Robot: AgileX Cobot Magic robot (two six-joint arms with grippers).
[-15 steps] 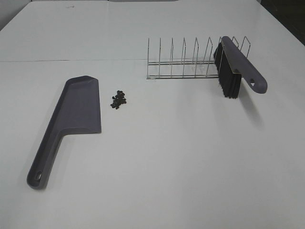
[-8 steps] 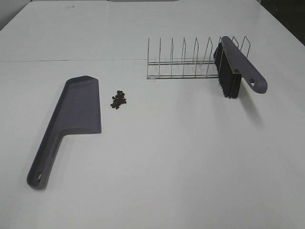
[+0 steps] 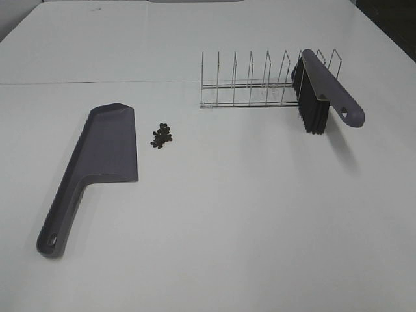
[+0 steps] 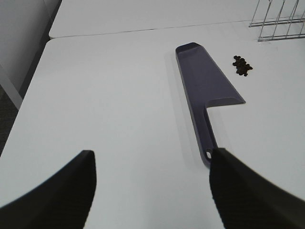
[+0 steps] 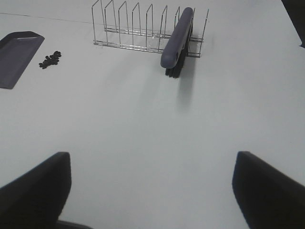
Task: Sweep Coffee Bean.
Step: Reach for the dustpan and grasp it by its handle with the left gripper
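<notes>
White surface is stretching under both hands: left hand and right hand are gaping wide, holding nothing. Just beside the dustpan the coffee bean pile is sitting; well beyond the dustpan the brush is leaning in the wire rack. Nothing is differing from a second ago — sweeping is not yet starting.

delta: none that I can see | exterior high view: nothing shifted on the table | wrist views: nothing earlier to compare against
</notes>
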